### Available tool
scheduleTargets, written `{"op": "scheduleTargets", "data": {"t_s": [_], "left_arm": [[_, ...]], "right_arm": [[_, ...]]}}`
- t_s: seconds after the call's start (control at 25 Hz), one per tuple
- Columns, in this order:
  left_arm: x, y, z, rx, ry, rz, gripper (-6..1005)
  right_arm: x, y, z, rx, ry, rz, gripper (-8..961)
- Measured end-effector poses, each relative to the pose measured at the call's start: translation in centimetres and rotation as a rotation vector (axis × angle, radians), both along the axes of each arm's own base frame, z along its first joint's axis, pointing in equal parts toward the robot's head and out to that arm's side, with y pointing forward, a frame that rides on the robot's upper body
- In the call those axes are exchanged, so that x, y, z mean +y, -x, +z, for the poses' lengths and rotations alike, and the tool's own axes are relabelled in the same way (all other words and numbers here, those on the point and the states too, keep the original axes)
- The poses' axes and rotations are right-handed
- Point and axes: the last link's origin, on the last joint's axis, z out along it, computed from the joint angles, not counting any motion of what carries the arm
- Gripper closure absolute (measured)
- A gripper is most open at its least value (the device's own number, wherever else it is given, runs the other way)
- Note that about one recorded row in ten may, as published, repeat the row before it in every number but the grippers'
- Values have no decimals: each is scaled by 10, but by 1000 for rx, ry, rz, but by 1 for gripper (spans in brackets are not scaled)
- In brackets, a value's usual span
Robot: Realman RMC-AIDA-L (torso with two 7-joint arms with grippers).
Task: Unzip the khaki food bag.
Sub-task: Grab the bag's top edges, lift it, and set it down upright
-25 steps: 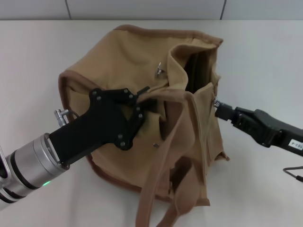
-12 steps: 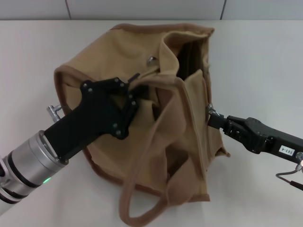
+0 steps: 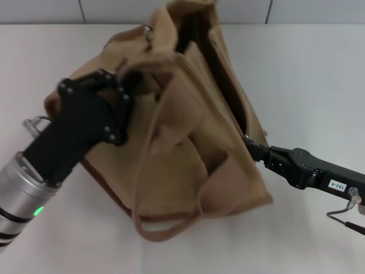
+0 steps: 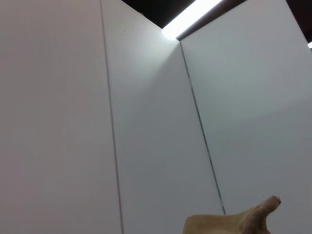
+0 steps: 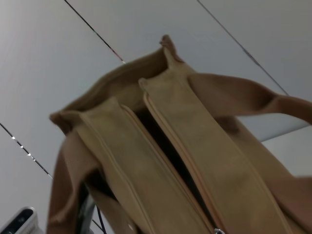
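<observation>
The khaki food bag (image 3: 188, 148) is tipped up on the white table, its top turned toward the right. My left gripper (image 3: 126, 77) is buried in a fold of the bag's upper left side and is shut on the fabric. My right gripper (image 3: 251, 146) is shut on the silver zipper pull at the near end of the top. The zipper opening (image 3: 231, 97) gapes dark along the top; it also shows in the right wrist view (image 5: 165, 146). One looped handle (image 3: 165, 220) hangs at the front. The left wrist view shows only a tip of tan fabric (image 4: 234, 222).
The white table (image 3: 308, 74) extends to the right and behind the bag. A grey panelled wall (image 3: 114, 8) runs along the back edge. A thin cable (image 3: 342, 220) loops beside my right arm.
The left gripper has lifted and pulled the bag up and to the left, so it now stands tilted. The right gripper stayed low on the pull, and the open slit is longer.
</observation>
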Motion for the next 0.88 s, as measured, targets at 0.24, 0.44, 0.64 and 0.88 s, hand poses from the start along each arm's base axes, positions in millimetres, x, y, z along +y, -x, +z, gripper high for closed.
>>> {"op": "scheduleTargets", "data": {"t_s": [0.24, 0.44, 0.64, 0.88], "left_arm": [[-1, 8, 14, -71, -89, 70, 890], [-1, 12, 18, -81, -112, 95, 889], [0, 13, 18, -75, -110, 104, 887], [1, 15, 16, -66, -105, 118, 885]], "right_arm": [[-2, -6, -2, -23, -1, -24, 864], [-3, -8, -2, -30, -3, -36, 854], [-1, -11, -3, -40, -11, -54, 844], [0, -15, 2, -72, -43, -34, 831]]}}
